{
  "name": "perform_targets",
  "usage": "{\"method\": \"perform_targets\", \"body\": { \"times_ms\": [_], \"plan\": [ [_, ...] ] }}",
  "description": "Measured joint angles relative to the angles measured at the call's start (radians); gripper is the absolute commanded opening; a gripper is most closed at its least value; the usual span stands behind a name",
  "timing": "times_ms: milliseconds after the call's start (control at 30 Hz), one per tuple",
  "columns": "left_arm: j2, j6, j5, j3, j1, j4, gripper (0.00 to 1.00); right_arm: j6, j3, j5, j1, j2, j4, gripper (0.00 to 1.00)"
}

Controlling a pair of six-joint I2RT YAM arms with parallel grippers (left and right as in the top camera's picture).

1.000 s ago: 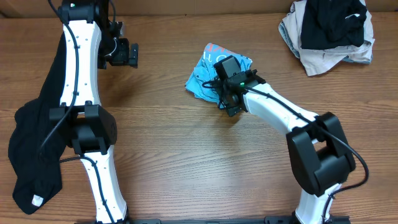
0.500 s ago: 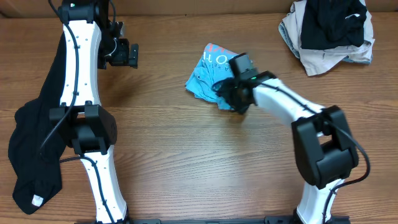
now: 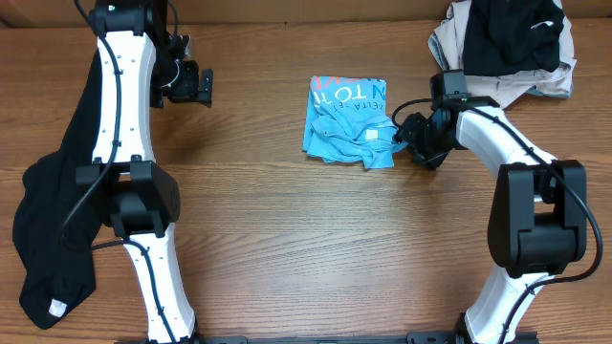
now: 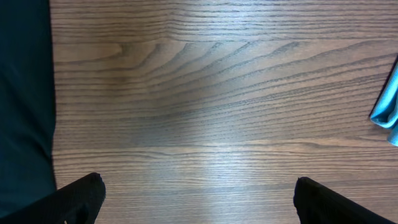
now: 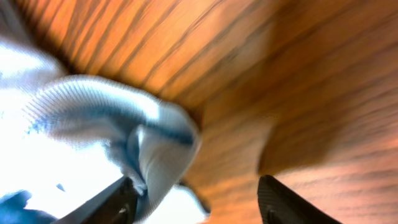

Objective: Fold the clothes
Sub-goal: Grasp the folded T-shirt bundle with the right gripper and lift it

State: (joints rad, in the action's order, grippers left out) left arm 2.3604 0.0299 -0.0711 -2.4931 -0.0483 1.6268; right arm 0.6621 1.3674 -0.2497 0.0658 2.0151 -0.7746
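The light-blue T-shirt (image 3: 346, 122) lies crumpled in a rough square at the table's middle, white and pink-red lettering at its top edge. My right gripper (image 3: 403, 135) is at its right edge, open; in the right wrist view (image 5: 196, 199) a blue fold (image 5: 124, 134) hangs against the left finger, not pinched. My left gripper (image 3: 203, 86) is open and empty over bare wood at the far left (image 4: 196, 199); the shirt's edge (image 4: 388, 106) shows at that view's right. A long black garment (image 3: 53, 201) lies at the left.
A heap of black and beige garments (image 3: 507, 48) sits at the back right corner, just behind my right arm. The black garment runs under my left arm down to the front left edge.
My right gripper has dragged the shirt's right side rightward and spread it from a bunched diamond into a flatter square, then opened at its right edge. The left arm has not moved.
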Motion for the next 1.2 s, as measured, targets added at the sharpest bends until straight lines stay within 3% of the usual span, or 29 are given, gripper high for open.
{"method": "perform_targets", "body": {
  "times_ms": [167,267,533,800,867,1000,1200],
  "plan": [
    [0.0,0.0,0.0,0.0,0.0,0.0,1.0,-0.007,0.039,-0.122,0.018,-0.003,-0.034,0.68],
    [0.0,0.0,0.0,0.0,0.0,0.0,1.0,0.061,0.041,-0.134,0.076,-0.016,-0.033,0.71],
    [0.0,0.0,0.0,0.0,0.0,0.0,1.0,0.433,0.041,0.152,0.32,-0.021,0.051,0.77],
    [0.0,0.004,0.0,0.0,0.0,0.0,1.0,0.59,0.041,0.285,0.387,0.01,0.159,0.75],
    [0.0,0.004,0.0,0.0,0.0,0.0,1.0,0.604,0.041,0.288,0.386,0.036,0.155,0.73],
    [0.0,0.004,0.0,0.0,0.0,0.0,1.0,0.62,0.044,0.29,0.387,0.051,0.143,0.44],
    [0.0,0.006,0.0,0.0,0.0,-0.001,1.0,0.495,0.046,0.266,0.383,0.055,0.162,0.24]
  ]
}}
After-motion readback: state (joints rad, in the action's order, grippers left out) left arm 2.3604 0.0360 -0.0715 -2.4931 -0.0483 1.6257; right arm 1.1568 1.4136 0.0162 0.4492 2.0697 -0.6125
